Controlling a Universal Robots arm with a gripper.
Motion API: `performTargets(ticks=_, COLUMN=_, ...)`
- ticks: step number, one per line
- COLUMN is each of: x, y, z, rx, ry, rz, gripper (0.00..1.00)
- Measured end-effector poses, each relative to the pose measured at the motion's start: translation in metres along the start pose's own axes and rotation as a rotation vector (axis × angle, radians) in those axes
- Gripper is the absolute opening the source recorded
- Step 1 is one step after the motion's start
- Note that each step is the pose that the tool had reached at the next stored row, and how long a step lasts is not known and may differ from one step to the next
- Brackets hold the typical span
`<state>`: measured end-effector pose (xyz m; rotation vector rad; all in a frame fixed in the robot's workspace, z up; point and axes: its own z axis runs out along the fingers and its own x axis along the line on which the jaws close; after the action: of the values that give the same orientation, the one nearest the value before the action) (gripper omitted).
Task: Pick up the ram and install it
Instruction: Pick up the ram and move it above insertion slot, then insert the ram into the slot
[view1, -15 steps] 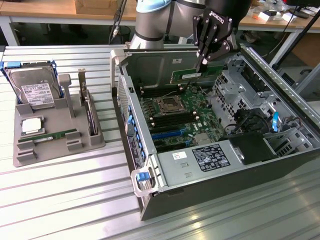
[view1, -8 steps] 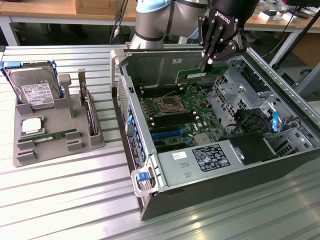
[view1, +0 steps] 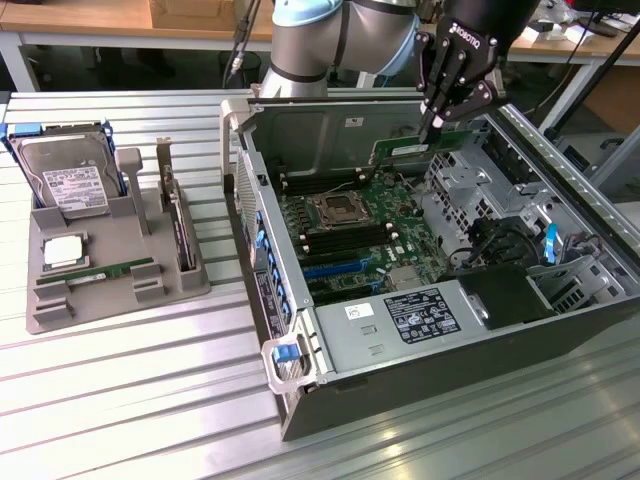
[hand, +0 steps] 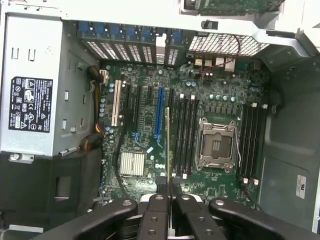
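My gripper (view1: 433, 122) hangs over the far side of the open computer case (view1: 300, 345), shut on the ram (view1: 405, 152), a long thin green board held level above the motherboard (view1: 360, 225). In the wrist view the ram (hand: 167, 142) shows edge-on as a thin line running out from between my black fingertips (hand: 161, 186). It sits above the row of black memory slots (hand: 184, 135) next to the CPU socket (hand: 216, 146), apart from them. More memory slots (hand: 250, 142) lie on the socket's other side.
A grey tray (view1: 60, 305) on the exterior view's left holds a silver hard drive (view1: 68, 178), a chip, another green stick (view1: 100, 272) and an upright card (view1: 180, 225). The power supply (view1: 410, 318) and drive cage (view1: 470, 175) crowd the case. Its walls stand tall around the board.
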<state>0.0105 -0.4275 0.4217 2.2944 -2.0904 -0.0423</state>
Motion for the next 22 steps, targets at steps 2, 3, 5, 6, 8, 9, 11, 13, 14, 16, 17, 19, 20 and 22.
performTargets(ticks=2, x=0.000, y=-0.0039, z=-0.0002, rx=0.0000, ry=0.0001, rz=0.000, gripper=0.12)
performTargets(ticks=3, x=0.001, y=-0.0068, z=-0.0003, rx=0.0000, ry=0.0001, rz=0.000, gripper=0.12)
performTargets(ticks=5, x=0.001, y=-0.0118, z=-0.0005, rx=0.0000, ry=0.0001, rz=0.000, gripper=0.12)
performTargets(ticks=6, x=0.001, y=-0.0136, z=-0.0006, rx=0.0000, ry=0.0002, rz=0.000, gripper=0.12)
performTargets(ticks=8, x=0.002, y=-0.0172, z=-0.0008, rx=0.0000, ry=0.0001, rz=0.000, gripper=0.12)
performTargets(ticks=9, x=0.002, y=-0.0194, z=-0.0009, rx=0.0001, ry=0.0001, rz=0.000, gripper=0.12)
performTargets(ticks=11, x=0.002, y=-0.0232, z=-0.0011, rx=0.0000, ry=0.0002, rz=0.000, gripper=0.12)
performTargets(ticks=13, x=0.003, y=-0.0277, z=-0.0013, rx=0.0000, ry=0.0003, rz=0.000, gripper=0.12)
performTargets(ticks=14, x=0.003, y=-0.0304, z=-0.0014, rx=0.0000, ry=0.0004, rz=0.000, gripper=0.12)
performTargets(ticks=16, x=0.003, y=-0.0326, z=-0.0015, rx=0.0000, ry=0.0006, rz=0.000, gripper=0.12)
performTargets(ticks=17, x=0.003, y=-0.0326, z=-0.0015, rx=-0.0001, ry=0.0006, rz=0.000, gripper=0.12)
performTargets(ticks=19, x=0.003, y=-0.0327, z=-0.0015, rx=0.0000, ry=0.0006, rz=0.000, gripper=0.12)
performTargets(ticks=20, x=0.003, y=-0.0326, z=-0.0015, rx=0.0000, ry=0.0006, rz=0.000, gripper=0.12)
performTargets(ticks=22, x=0.003, y=-0.0327, z=-0.0013, rx=-0.0001, ry=0.0007, rz=0.000, gripper=0.12)
